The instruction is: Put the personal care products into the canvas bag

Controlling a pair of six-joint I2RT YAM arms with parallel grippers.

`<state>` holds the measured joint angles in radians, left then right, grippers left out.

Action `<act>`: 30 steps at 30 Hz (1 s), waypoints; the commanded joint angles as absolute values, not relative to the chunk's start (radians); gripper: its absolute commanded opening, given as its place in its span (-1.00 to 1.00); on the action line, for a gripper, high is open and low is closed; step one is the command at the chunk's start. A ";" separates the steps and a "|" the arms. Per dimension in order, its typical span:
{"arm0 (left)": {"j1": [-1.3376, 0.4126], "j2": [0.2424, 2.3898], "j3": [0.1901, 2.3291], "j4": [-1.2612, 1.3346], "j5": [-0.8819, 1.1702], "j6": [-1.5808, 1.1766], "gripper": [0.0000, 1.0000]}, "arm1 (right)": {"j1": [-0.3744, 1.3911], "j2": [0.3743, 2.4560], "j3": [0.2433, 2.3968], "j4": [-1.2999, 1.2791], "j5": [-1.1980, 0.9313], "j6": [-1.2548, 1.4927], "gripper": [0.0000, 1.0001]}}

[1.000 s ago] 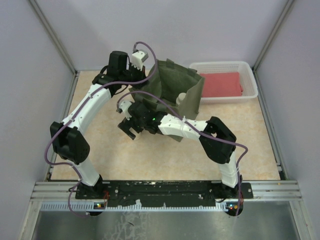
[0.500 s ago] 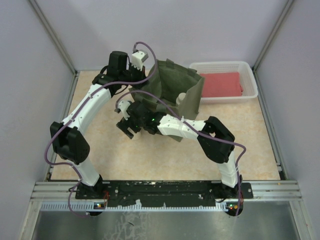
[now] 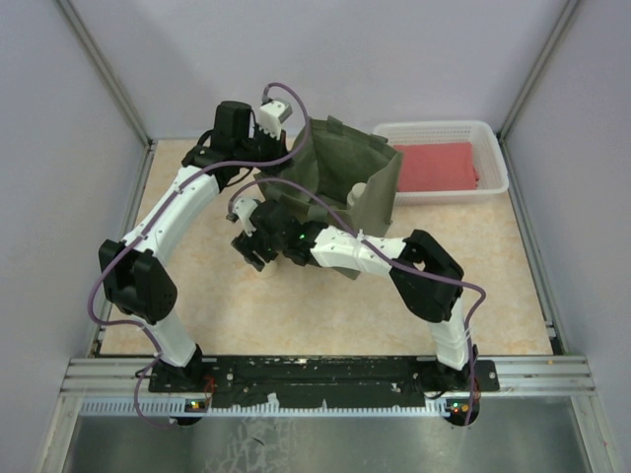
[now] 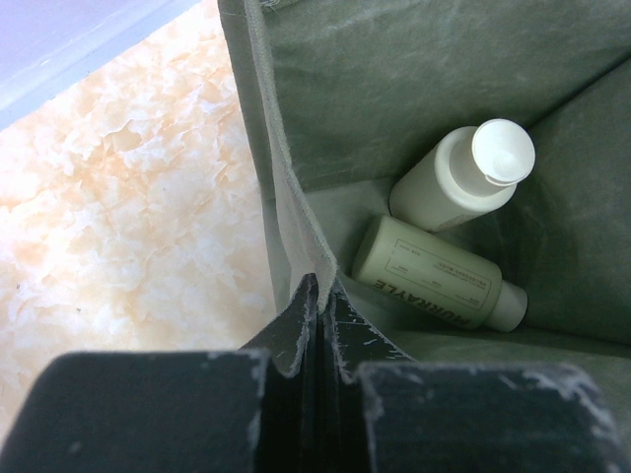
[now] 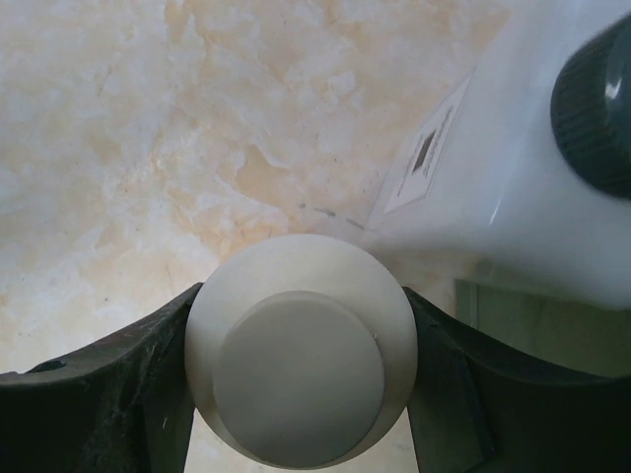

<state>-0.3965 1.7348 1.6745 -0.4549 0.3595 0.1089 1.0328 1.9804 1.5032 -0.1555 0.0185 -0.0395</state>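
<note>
My left gripper [image 4: 320, 296] is shut on the left rim of the olive canvas bag [image 4: 394, 79], holding it open. Two personal care products lie inside: a bottle with a wide cream cap [image 4: 458, 177] and a pale yellowish cylinder [image 4: 434, 271]. From above, the bag [image 3: 345, 168] stands at the back centre. My right gripper [image 5: 301, 355] is low over the table to the bag's left. Its fingers [image 5: 138, 394] press both sides of the wide cream cap of an upright bottle [image 5: 301, 325]. My white left forearm passes just beyond it.
A white mesh basket [image 3: 488, 133] holding a red folded cloth [image 3: 434, 166] stands at the back right beside the bag. Grey walls enclose the table on the left, right and back. The right arm [image 3: 355, 251] stretches across in front of the bag.
My right gripper's jaws have closed from wide open onto the cream cap, and it has shifted slightly toward the bag. The left arm and the bag have not moved.
</note>
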 commanded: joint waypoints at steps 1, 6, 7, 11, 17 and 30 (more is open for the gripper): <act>-0.391 1.724 1.654 -0.474 0.378 0.120 -1.00 | 1.087 1.827 1.464 -0.305 0.171 0.003 -0.93; -0.390 1.722 1.650 -0.474 0.377 0.122 -1.00 | 1.102 1.563 1.345 -0.385 0.185 0.132 -0.96; -0.391 1.721 1.651 -0.474 0.377 0.123 -1.00 | 1.102 1.495 1.327 -0.404 0.188 0.161 -0.97; -0.391 1.719 1.654 -0.474 0.380 0.123 -1.00 | 1.103 1.320 1.293 -0.500 0.210 0.215 -0.96; -0.391 1.725 1.645 -0.476 0.367 0.128 -1.00 | 1.099 1.170 1.469 -0.678 0.310 0.183 -0.97; -0.391 1.734 1.661 -0.471 0.409 0.115 -1.00 | 0.814 1.308 1.935 -0.664 0.200 -0.033 -0.97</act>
<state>-0.3946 1.7344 1.6665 -0.4488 0.3725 0.1127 0.9127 1.2621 1.8454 -0.8261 0.2832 0.0448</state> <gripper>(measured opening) 0.030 0.679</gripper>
